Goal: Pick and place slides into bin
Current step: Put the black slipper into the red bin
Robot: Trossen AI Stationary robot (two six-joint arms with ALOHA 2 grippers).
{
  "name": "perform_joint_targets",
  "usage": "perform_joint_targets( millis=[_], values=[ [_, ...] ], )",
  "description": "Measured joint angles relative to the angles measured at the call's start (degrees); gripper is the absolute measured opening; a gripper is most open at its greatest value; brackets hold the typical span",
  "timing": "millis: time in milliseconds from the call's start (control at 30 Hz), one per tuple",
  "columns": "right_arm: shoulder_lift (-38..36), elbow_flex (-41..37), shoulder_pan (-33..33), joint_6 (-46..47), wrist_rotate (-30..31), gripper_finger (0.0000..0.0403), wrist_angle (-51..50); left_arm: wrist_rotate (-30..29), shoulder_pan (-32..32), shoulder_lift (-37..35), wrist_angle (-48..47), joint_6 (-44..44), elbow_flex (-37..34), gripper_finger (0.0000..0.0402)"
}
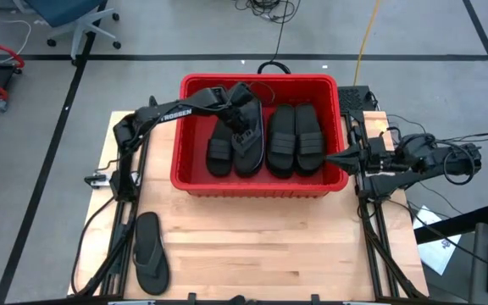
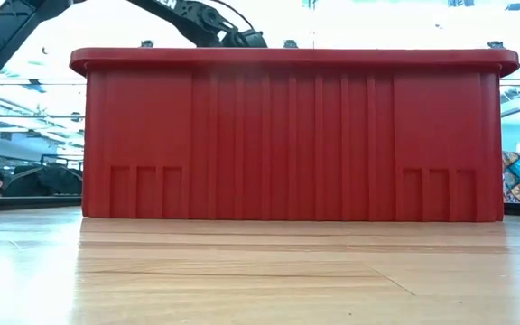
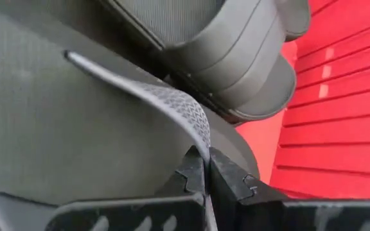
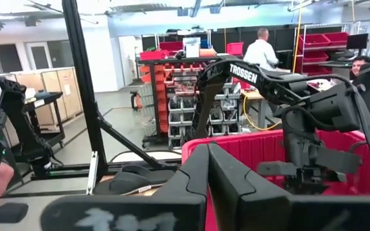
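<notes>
The red bin (image 1: 261,80) stands at the table's far middle; its near wall (image 2: 287,135) fills the low view. Three ribbed-strap slides (image 1: 220,142) (image 1: 282,140) (image 1: 309,140) lie inside it. My left gripper (image 1: 245,127) reaches over the bin's far left corner and is shut on a thong-style slide (image 1: 249,146) between them. Another thong slide (image 1: 149,252) lies flat on the table near the front left. My right gripper (image 1: 332,158) hovers shut beside the bin's right rim, holding nothing. My left gripper pinches the thin textured thong strap (image 3: 194,125) of the slide between its two fingertips (image 3: 230,176), slanting down from the far left. The slide's grey footbed (image 3: 56,128) is down inside the bin. Whether it rests on the bin's floor I cannot tell.
Bare wooden table lies in front of the bin and at the near right. The arms' frames run along both table sides. In the room beyond, people and shelving show in the right wrist view.
</notes>
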Motion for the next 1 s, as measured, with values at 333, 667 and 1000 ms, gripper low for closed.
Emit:
perform_joint_targets(
  millis=[333,667,1000],
  values=[
    [-0.01,0.01,0.00,-0.02,0.00,0.0000,0.77,0.96,0.27,1.78,0.40,0.39,0.00,0.0000],
    [0.00,0.02,0.00,-0.07,0.00,0.0000,0.73,0.98,-0.57,2.44,3.50,0.96,0.00,0.0007],
    [0.00,0.02,0.00,-0.07,0.00,0.0000,0.68,0.98,-0.94,2.49,4.00,1.59,0.00,0.0097]
  ],
)
